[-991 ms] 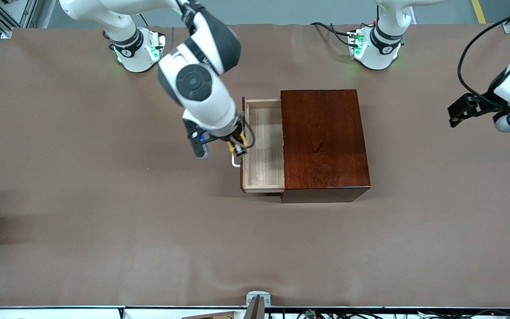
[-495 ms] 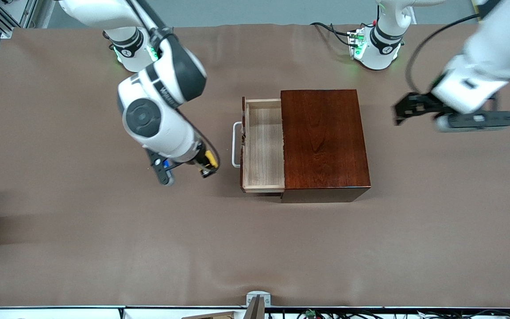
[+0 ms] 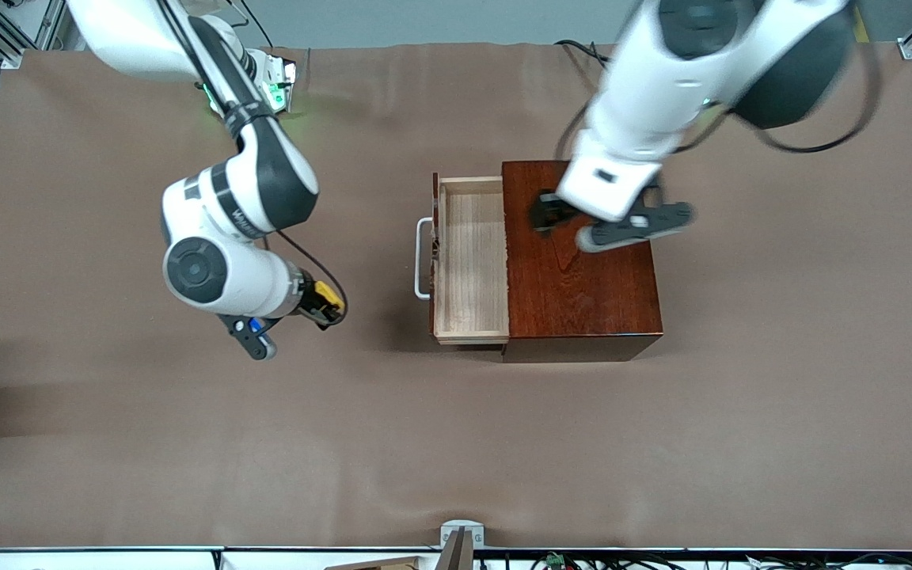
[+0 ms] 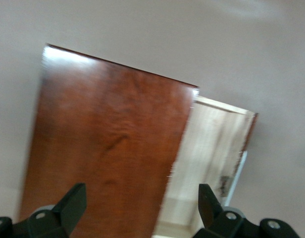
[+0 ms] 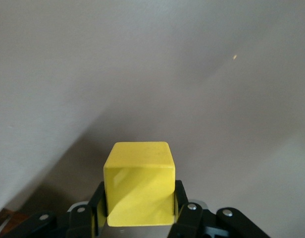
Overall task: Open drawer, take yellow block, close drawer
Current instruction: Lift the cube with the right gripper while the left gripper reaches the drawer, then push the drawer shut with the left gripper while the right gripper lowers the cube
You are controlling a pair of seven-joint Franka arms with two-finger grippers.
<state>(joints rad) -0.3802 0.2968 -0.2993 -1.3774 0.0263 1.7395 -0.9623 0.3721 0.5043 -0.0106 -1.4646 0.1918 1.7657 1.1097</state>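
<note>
The right end effector [image 5: 137, 208] is clamped on the yellow block [image 5: 138, 191], a black finger [image 5: 97, 206] pressed to each side face. Around the block lies plain brown surface [image 5: 152, 74], with a dark shadow beside it. A reddish sliver at the corner is perhaps wood.

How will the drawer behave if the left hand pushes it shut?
The drawer probably slides straight in; it looks rigid wood, squarely seated in the box. The glossy box may skid on the table, since nothing braces it. The left hand, open over the box, should push the handle centrally.
</note>
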